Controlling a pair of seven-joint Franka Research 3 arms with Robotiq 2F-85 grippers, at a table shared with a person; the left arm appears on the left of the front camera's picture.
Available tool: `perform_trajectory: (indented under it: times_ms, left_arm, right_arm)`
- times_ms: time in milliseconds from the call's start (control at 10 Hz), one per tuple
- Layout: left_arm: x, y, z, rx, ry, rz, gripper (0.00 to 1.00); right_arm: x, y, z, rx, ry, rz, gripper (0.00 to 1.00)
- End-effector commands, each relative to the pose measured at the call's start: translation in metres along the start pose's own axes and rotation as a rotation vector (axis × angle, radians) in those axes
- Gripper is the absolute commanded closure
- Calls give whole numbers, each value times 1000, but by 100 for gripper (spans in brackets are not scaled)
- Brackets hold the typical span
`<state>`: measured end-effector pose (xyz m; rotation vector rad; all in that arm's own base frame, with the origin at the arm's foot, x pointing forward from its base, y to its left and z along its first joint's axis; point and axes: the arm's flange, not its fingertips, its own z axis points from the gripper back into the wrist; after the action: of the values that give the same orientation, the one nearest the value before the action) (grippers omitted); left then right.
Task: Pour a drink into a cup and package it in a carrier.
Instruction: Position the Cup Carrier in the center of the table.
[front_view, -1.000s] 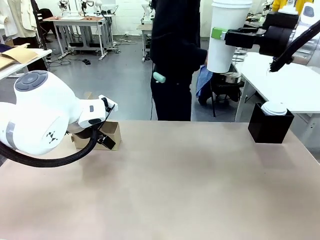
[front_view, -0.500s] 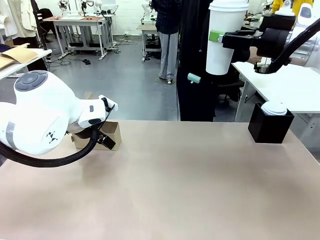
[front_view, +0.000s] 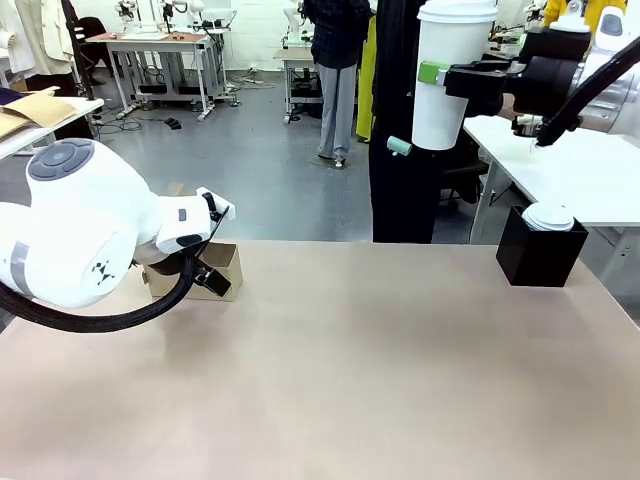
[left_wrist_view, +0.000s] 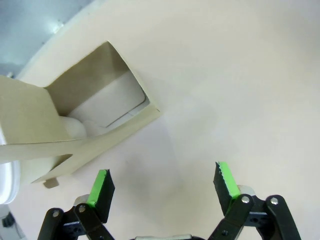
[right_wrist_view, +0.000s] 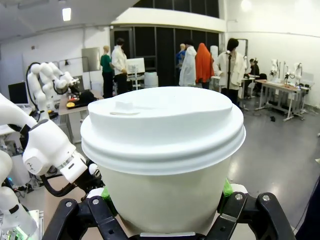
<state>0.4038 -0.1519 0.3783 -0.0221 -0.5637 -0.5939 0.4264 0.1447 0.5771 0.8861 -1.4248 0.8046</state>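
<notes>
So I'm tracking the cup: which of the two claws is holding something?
The right claw, shut on the lidded white cup; the left claw is open and empty near the carrier.

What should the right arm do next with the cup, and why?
Probably swing the cup left and down toward the carrier: the right gripper holds it, lidded, high above the table's right side, while the carrier sits far left beside the open left gripper.

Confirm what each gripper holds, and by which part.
Right gripper is shut on the lidded white cup, pads on its upper side wall below the lid. Left gripper is open, holding nothing, near the carrier.
</notes>
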Motion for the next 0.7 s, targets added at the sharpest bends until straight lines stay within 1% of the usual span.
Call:
perform_trajectory:
  times_ms: [0, 200, 300, 500, 600]
  left_arm:
    - [15, -7, 43, 65, -3, 70, 0]
    - [43, -12, 92, 90, 20, 197, 0]
    - [58, -11, 115, 101, 52, 264, 0]
    - [87, 13, 146, 105, 77, 373, 0]
    - [98, 33, 150, 115, 99, 428, 0]
  right_arm:
    - [6, -1, -5, -16, -6, 6, 19]
    - [6, -1, -5, -16, -6, 6, 19]
    - [6, -1, -5, -16, -6, 6, 19]
    - [6, -1, -5, -16, -6, 6, 19]
    - [6, -1, -5, -16, -6, 6, 19]
